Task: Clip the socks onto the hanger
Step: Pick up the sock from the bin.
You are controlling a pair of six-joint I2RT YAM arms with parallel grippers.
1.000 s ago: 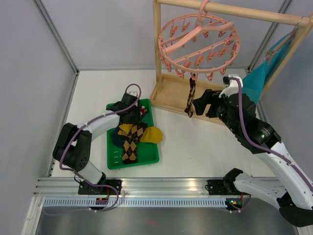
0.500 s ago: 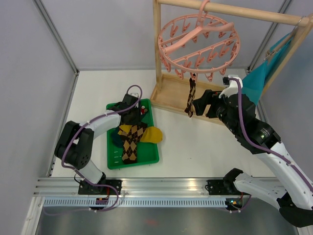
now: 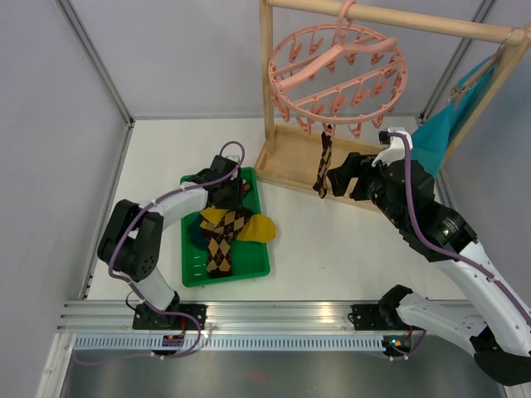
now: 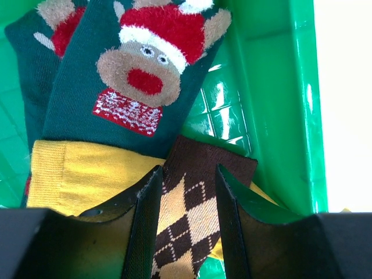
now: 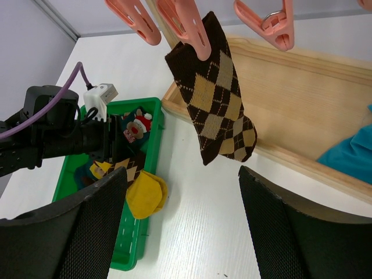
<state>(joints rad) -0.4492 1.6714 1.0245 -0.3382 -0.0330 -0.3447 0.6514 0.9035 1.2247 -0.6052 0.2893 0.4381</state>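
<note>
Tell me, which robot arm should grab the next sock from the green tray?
Left, probably. The left gripper is open over the argyle sock in the green tray. The right gripper hangs open beside the clipped sock on the hanger.

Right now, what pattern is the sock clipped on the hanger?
The sock has brown-and-tan diamonds; right wrist view.

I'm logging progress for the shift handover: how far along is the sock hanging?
Done: one argyle sock hangs from a clip on the pink hanger. In hand: nothing gripped yet; the left hand is open over the green tray, fingers either side of a second argyle sock. The right hand is open beside the hung sock. Left: that sock, the yellow socks and two reindeer socks.
</note>
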